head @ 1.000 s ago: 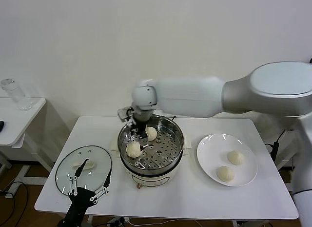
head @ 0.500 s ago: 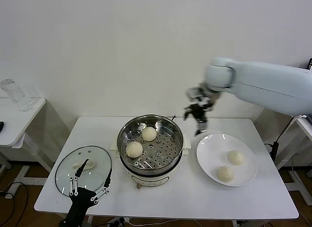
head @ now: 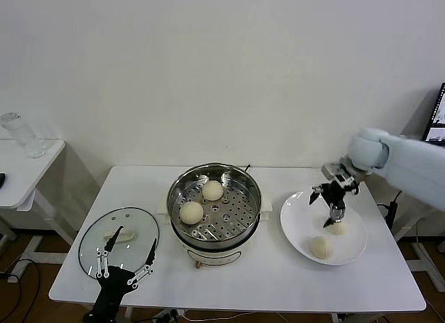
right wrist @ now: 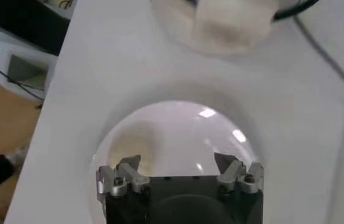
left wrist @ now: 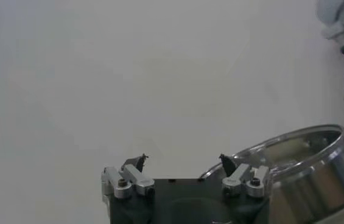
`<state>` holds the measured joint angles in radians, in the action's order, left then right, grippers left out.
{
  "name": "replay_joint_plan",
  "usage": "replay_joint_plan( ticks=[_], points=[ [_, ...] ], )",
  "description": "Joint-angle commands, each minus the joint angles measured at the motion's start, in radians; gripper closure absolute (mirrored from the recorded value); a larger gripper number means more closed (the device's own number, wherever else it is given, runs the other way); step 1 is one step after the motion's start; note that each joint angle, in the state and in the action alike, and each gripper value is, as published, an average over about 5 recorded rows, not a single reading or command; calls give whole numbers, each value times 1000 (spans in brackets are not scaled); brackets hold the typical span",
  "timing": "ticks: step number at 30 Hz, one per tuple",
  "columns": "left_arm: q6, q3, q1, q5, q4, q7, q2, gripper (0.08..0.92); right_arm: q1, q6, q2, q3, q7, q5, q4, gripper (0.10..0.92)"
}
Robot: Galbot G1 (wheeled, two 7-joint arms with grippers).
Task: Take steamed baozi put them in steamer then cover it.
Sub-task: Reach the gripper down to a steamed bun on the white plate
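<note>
White wall stood behind the white worktop (head: 278,281), and the steamer (head: 215,203) at its middle served as the landmark. Left of the steamer and nearer the robot, the cover (head: 118,241) lay flat on the worktop with its white handle up. The left end effector (head: 126,262) waited just at the cover's near rim, its fingers spread apart and holding nothing.

Inside the steamer, two steamed baozi (head: 212,190) sat on the perforated tray, one toward the back and one nearer the left wall, apart from each other. Half the loading looked done.

Right of the steamer, the white plate (head: 300,229) carried the other two buns. The right end effector (head: 329,206) hung over the plate, not yet lined up with the farther bun (head: 338,228), jaws wide apart and empty; the wrist view showed the plate under both fingers.

The step in hand seemed to be picking up the third bun. To do it well, the end effector should probably come straight down with the bun centred between the fingers, close low on its sides, and squeeze only gently, since soft dough would likely dent or slip. The nearer bun lay close by, so the fingers would need to stay clear of it. Placing the bun on open tray, away from the two already there, would leave room for the last.
</note>
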<state>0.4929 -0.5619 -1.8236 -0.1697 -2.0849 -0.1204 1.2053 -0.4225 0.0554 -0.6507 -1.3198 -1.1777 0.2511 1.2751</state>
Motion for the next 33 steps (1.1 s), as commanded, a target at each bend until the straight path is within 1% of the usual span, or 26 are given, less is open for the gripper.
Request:
replay_joint_plan(
  ticks=[1,24,33],
  points=[
    [-2,-5,-3,-1,6,-1,0,177,203,-36,11,104,1,-63,-70,203],
    [0,-11,-4,-2,12,0,2,177,247,-43,-40,116,7,-97,-111,206],
    [1,-13,-1,-1,13,0,5,177,235,-44,-46,112,17,-99,-100,284]
  ],
)
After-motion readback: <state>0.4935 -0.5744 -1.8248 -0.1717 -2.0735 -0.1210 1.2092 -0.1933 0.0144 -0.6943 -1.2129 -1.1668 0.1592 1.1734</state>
